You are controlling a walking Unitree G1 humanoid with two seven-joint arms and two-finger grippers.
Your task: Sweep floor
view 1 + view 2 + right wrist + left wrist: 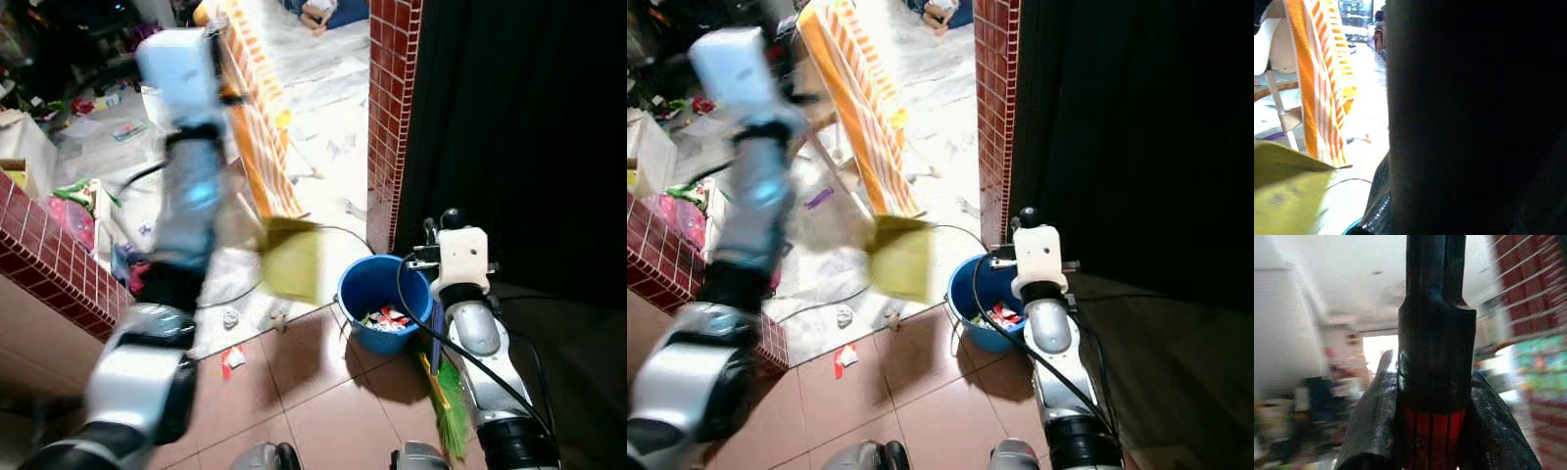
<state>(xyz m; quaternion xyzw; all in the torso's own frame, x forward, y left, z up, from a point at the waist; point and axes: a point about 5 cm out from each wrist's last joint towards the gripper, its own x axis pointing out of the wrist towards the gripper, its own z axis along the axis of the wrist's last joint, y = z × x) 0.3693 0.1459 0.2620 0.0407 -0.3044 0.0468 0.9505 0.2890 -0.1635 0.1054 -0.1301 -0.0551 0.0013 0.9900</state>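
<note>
My left arm (181, 186) is raised and motion-blurred. Its gripper (1435, 431) is shut on a black and red handle, and a yellow dustpan (292, 259) hangs tilted just left of and above a blue bucket (367, 284). The bucket holds red and white litter (384, 318). My right gripper (436, 240) sits at the bucket's right rim, shut on a broom whose blue handle (438, 338) runs down beside my forearm to green bristles (451, 411) on the tiles. Loose scraps (232, 358) lie on the floor left of the bucket.
A red brick pillar (392, 98) and a black curtain (519, 127) stand to the right. An orange striped cloth on a chair (260, 98) leans ahead. There is a low brick wall (59, 264) on the left with clutter behind it. A person (318, 12) sits far back.
</note>
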